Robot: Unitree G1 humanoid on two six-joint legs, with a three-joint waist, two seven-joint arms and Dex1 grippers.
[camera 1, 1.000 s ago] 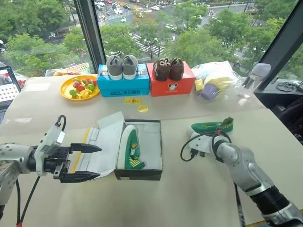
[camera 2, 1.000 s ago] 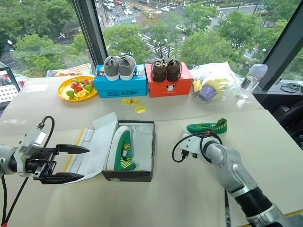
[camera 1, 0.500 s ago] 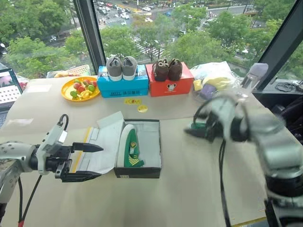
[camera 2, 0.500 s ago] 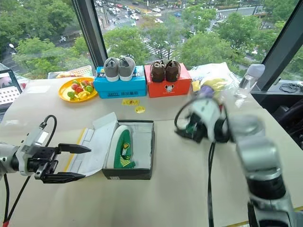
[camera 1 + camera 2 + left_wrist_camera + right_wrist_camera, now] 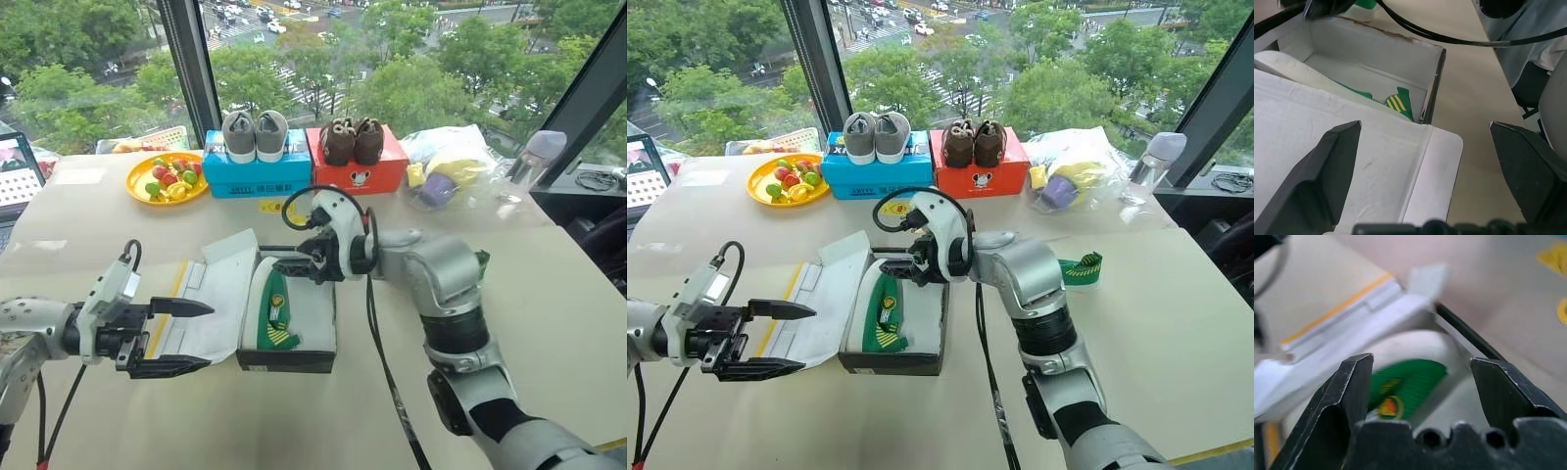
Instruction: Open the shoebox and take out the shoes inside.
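1. Shoebox (image 5: pixel 318 354): dark grey base, white lining, yellow-edged lid.
2. Shoe (image 5: pixel 275 315) inside the shoebox: green, white sole, yellow stripes.
3. Behind the shoebox: blue box (image 5: pixel 257 176), red box (image 5: pixel 358 172), seemingly with a cartoon mark.

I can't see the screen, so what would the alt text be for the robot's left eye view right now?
The right gripper, open, hovers over an open shoebox holding one green shoe on a beige table. The open left gripper straddles the flipped-back lid. Behind stand a grey pair on a blue box, a brown pair on a red box, and a fruit plate.
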